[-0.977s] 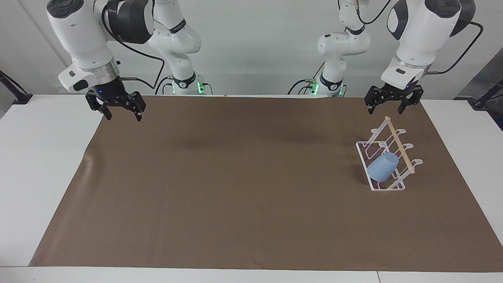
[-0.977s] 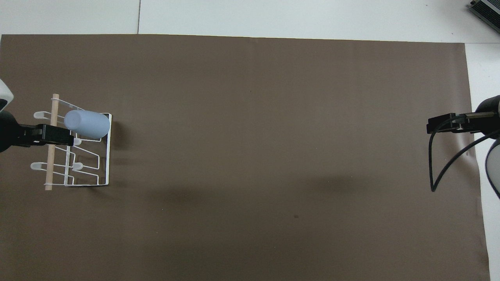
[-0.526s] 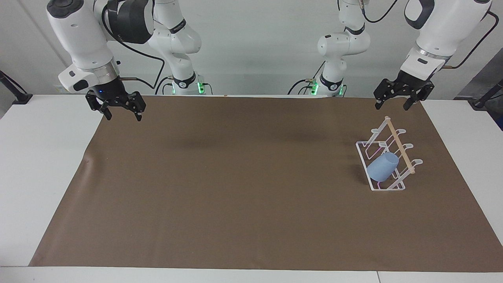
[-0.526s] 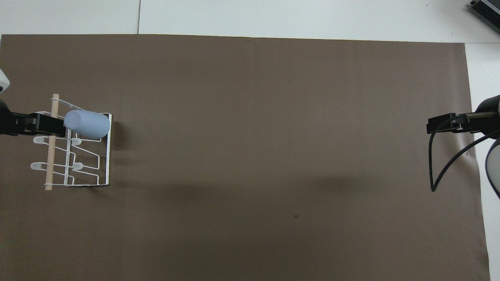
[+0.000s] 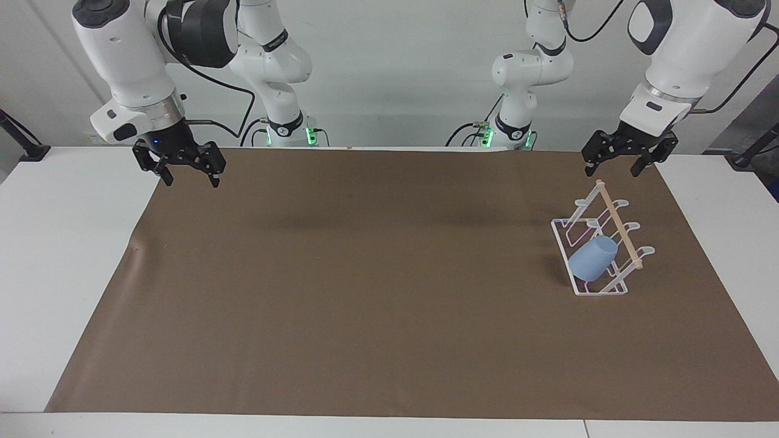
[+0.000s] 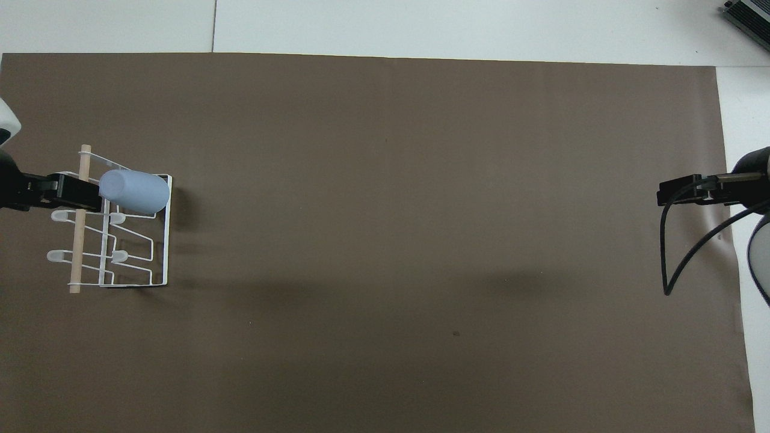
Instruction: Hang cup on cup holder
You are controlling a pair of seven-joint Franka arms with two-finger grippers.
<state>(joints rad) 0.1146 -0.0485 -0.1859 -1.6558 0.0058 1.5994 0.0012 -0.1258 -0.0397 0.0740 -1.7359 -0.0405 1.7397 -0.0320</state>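
The light-blue cup point(image 5: 592, 258) point(image 6: 133, 191) rests tilted on the white cup holder point(image 5: 609, 292) point(image 6: 163, 240), at the end of the rack farthest from the robots. Nothing grips it. The cup holder stands on the brown mat toward the left arm's end of the table, its wooden dowel point(image 5: 618, 225) along the top. My left gripper point(image 5: 612, 172) point(image 6: 78, 192) hangs open and empty in the air above the rack, apart from it. My right gripper point(image 5: 190, 180) point(image 6: 668, 193) waits open over the mat's edge at the right arm's end.
A brown mat point(image 5: 365, 274) covers most of the white table point(image 5: 67, 243). A black cable point(image 6: 668, 264) loops down from the right arm over the mat's edge.
My left gripper has drawn back a little toward the left arm's end of the table, still above the rack. The cup, the rack and the right arm have not moved.
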